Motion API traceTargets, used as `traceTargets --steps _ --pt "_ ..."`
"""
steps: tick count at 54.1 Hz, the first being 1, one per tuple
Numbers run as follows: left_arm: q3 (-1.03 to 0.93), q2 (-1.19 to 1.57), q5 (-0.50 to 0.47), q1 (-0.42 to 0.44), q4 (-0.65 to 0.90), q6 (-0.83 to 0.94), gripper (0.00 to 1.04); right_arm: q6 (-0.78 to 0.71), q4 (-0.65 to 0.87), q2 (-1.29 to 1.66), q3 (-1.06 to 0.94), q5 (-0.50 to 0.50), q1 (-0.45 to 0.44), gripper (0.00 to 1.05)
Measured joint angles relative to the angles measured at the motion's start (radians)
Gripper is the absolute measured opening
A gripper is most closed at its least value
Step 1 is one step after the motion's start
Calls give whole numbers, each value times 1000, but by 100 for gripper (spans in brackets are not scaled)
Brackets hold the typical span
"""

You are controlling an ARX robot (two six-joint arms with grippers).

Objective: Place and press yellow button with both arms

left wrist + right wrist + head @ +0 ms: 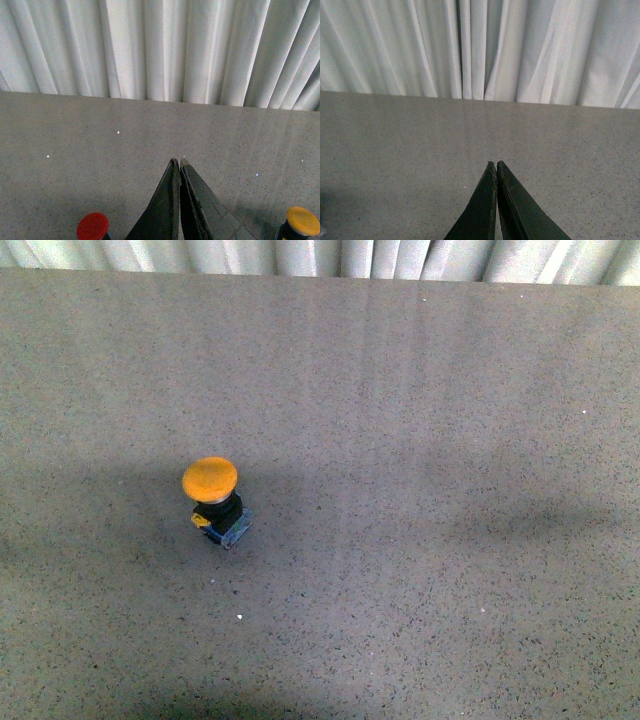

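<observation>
yellow button (214,498) upright, cap up | left claw (179,162) closed, empty | right claw (494,164) closed, empty

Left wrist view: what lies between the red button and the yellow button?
Only the left hand, fingers shut, stands between the red button and the yellow button; left wrist view shows it.

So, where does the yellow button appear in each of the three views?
Front view: yellow button stands left of centre on the table.
Left wrist view: in the bottom right corner, beside the shut left hand; a red button is on the hand's other side.
Right wrist view: not in it.
Shared landmark: the white curtain behind the table's far edge.
</observation>
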Motion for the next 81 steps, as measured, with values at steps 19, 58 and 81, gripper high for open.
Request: traceTargets --steps 19,58,81 --pt "0 0 0 0 0 0 1 0 -154 -161 0 0 0 1" --pt "0 0 0 0 0 0 1 0 -412 -414 0 1 0 1" --pt "0 0 0 0 0 0 27 -2 -543 -547 0 0 0 15"
